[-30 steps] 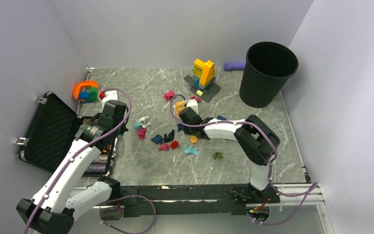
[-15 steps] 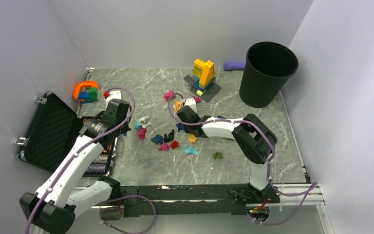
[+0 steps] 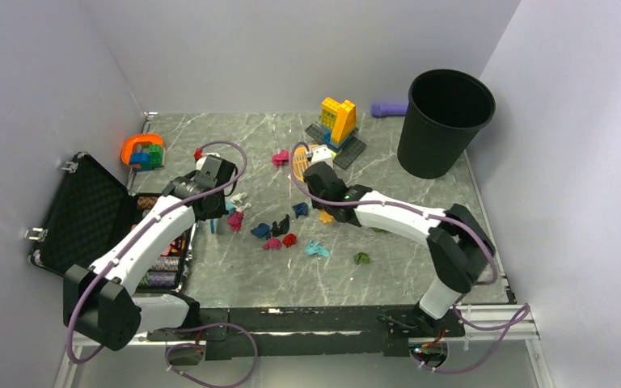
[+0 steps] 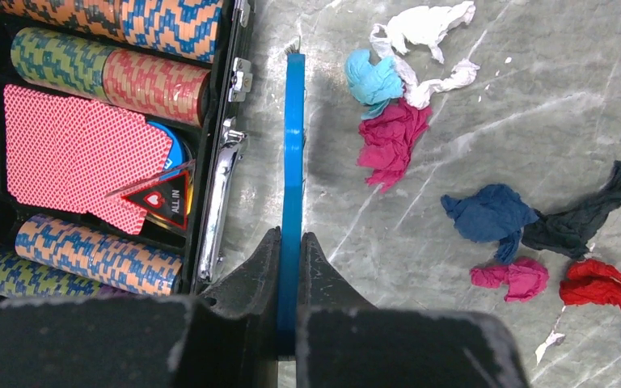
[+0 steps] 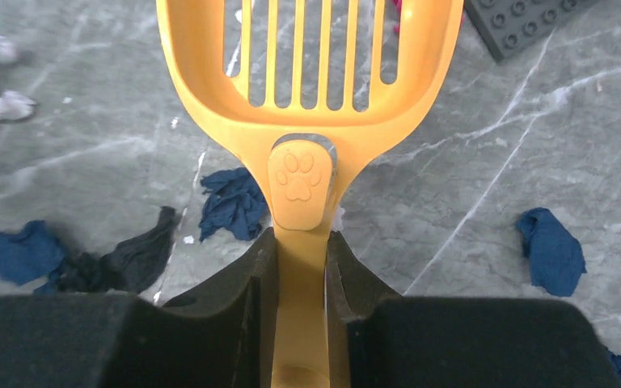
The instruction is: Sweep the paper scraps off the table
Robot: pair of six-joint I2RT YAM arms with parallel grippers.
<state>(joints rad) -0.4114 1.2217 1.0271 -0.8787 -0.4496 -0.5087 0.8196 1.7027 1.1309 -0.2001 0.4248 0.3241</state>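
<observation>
Paper scraps lie mid-table (image 3: 420,202): white (image 3: 238,200), magenta (image 3: 235,220), dark blue (image 3: 260,231), red (image 3: 289,239), teal (image 3: 316,249), green (image 3: 361,258). My left gripper (image 3: 212,212) is shut on a thin blue brush (image 4: 293,145), seen edge-on, just left of the teal (image 4: 372,77), magenta (image 4: 392,137) and white (image 4: 424,20) scraps; its jaws (image 4: 291,238) pinch the handle. My right gripper (image 3: 311,167) is shut on a yellow-orange slotted scoop (image 5: 307,81) at the handle (image 5: 301,238), above a dark blue scrap (image 5: 234,202).
A black bin (image 3: 445,121) stands at the far right. An open black case (image 3: 89,214) with poker chips (image 4: 89,259) lies at the left edge. A yellow-blue brick build on a grey plate (image 3: 338,121), an orange-blue toy (image 3: 143,151) and a purple object (image 3: 388,108) sit at the back.
My left gripper has moved down and slightly right with the brush, beside the scrap cluster. My right gripper has swung back and up with the scoop, towards the brick build.
</observation>
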